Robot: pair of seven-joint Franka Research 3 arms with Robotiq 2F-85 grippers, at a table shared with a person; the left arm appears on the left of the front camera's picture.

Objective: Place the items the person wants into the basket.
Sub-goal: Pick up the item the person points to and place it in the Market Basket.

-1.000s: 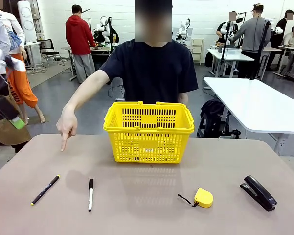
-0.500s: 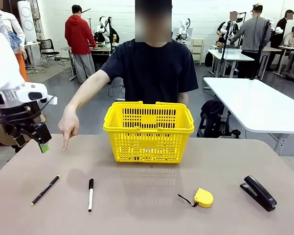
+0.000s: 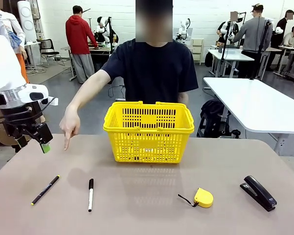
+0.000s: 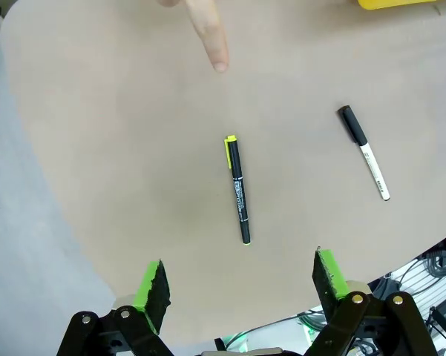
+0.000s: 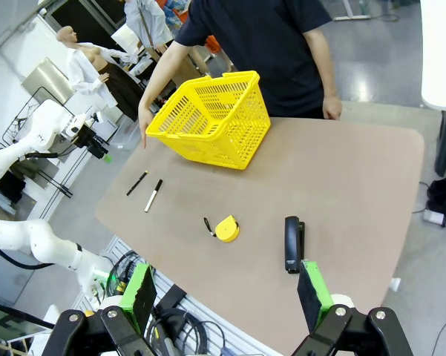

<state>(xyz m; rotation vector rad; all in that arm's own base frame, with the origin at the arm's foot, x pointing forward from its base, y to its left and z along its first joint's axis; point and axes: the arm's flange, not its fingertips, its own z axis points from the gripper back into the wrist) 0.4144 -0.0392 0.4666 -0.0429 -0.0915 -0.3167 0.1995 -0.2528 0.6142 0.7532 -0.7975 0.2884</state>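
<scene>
The thin black pen [image 4: 238, 189] with its yellow tip lies flat on the tabletop [image 3: 147, 215] toward the robot's left-front corner. The person's pointing hand [image 3: 68, 128] aims an index finger down at the bare surface just beyond the tip, so this looks like the item wanted now. The left claw [image 4: 241, 274] hangs above it with the jaws spread wide and nothing between them. In its wrist view the pen runs straight up the middle of the gap, so the pads would close across the barrel. To do this well, I would drop straight down without twisting and bring the pads almost to the tabletop, since the pen is so slim. I would then pinch near mid-length, away from the finger, before carrying it to the yellow basket [image 3: 147, 147], which stands well apart at the far middle. The white marker [image 3: 90, 194] lies near the pen and should be left alone. The right claw [image 5: 226, 293] is likewise released, high over the near edge by the stapler [image 5: 293, 243] and tape measure [image 3: 203, 197]. The lattice makes the basket's floor hard to read. The pen's print is too small to make out, and the person's other forearm is hidden behind the basket in the front view.
</scene>
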